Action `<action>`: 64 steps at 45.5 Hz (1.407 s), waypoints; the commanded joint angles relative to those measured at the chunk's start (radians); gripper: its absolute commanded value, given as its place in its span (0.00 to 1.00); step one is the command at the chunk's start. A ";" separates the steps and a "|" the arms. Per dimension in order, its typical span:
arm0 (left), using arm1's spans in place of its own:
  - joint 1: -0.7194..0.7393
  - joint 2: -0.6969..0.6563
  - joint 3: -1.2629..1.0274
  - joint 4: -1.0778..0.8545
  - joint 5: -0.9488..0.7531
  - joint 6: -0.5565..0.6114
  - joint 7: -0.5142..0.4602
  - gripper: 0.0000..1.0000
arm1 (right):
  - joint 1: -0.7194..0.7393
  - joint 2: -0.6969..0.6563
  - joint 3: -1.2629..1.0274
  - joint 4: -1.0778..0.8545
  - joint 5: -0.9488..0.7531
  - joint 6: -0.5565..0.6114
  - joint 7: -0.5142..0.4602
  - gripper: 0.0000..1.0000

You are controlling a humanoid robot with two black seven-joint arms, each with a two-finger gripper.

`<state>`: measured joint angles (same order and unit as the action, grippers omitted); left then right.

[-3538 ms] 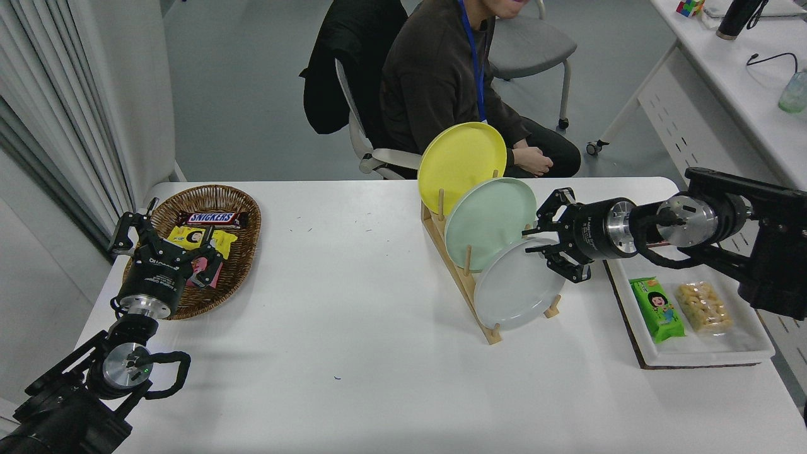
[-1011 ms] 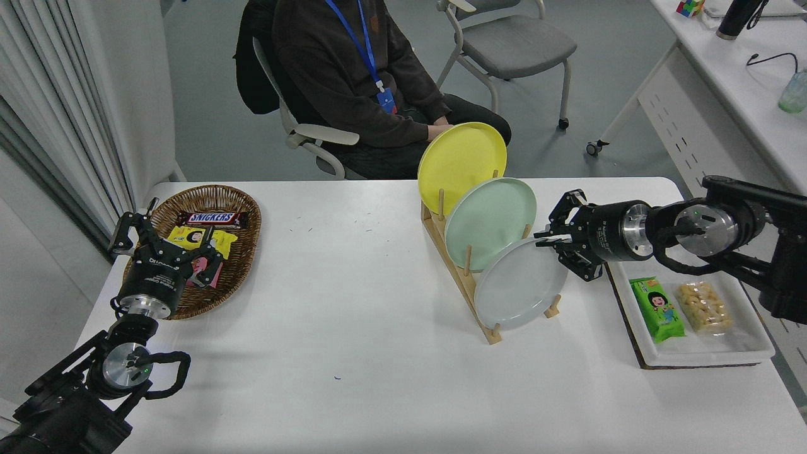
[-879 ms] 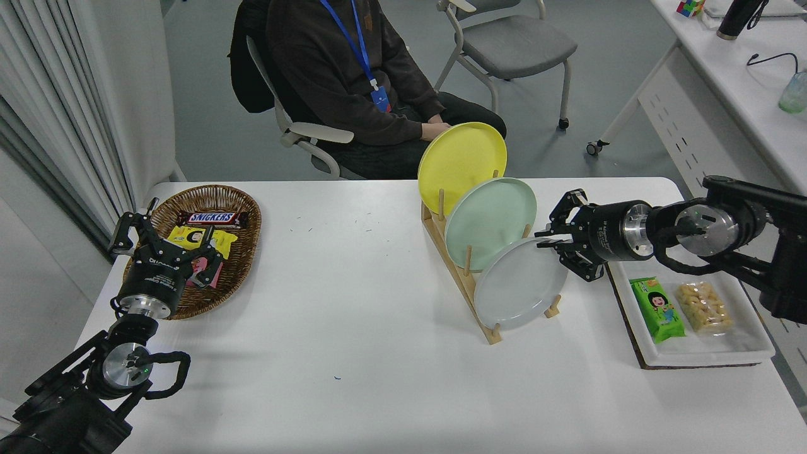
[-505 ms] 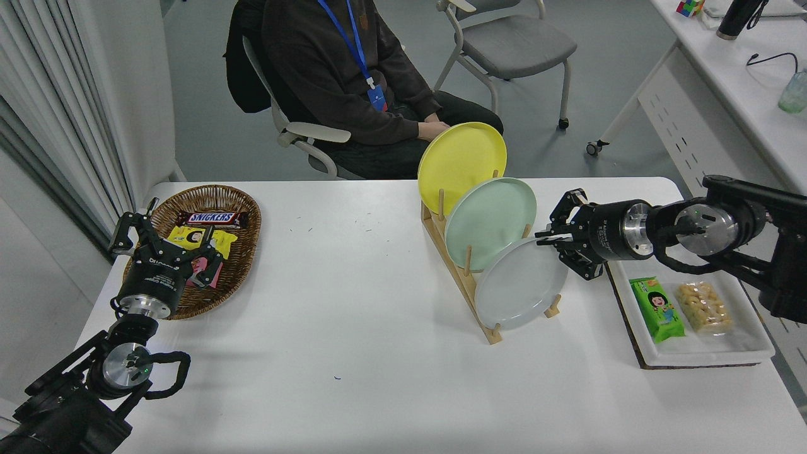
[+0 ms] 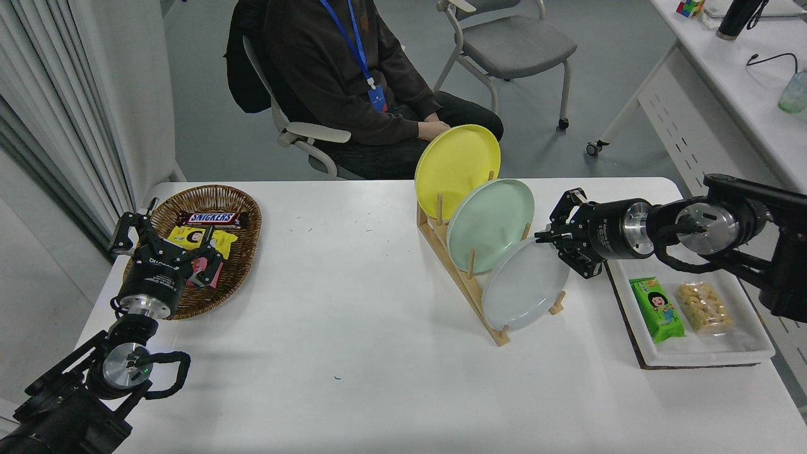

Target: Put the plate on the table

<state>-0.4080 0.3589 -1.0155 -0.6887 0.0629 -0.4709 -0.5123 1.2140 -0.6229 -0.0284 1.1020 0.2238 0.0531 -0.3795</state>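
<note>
Grey floor [image 5: 220, 94]; empty grey chair [image 5: 517, 44]; pale curtain [image 5: 57, 107] at left

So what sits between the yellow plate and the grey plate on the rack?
The mint green plate, standing in the rack's middle slot, between the yellow plate and the grey plate; head view.

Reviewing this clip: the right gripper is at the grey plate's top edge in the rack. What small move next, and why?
Probably lift the plate gently upward, out of its slot. The right gripper sits at the plate's upper right rim, apparently pinching it, while the plate stands between the pegs of the wooden rack, in front of the mint green plate. Bare table lies to the rack's left for setting it down.
</note>
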 commanded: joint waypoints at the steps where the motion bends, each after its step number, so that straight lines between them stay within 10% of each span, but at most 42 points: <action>1: 0.000 0.000 0.000 0.000 0.000 0.000 0.000 0.98 | -0.010 -0.003 0.033 0.006 0.000 0.013 -0.021 0.00; 64: 0.000 0.000 0.000 0.000 0.000 0.000 0.000 0.98 | 0.186 -0.098 0.197 0.075 0.296 -0.128 -0.366 0.00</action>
<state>-0.4080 0.3589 -1.0155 -0.6889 0.0629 -0.4709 -0.5124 1.3230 -0.7096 0.1848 1.1702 0.4318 -0.0119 -0.6810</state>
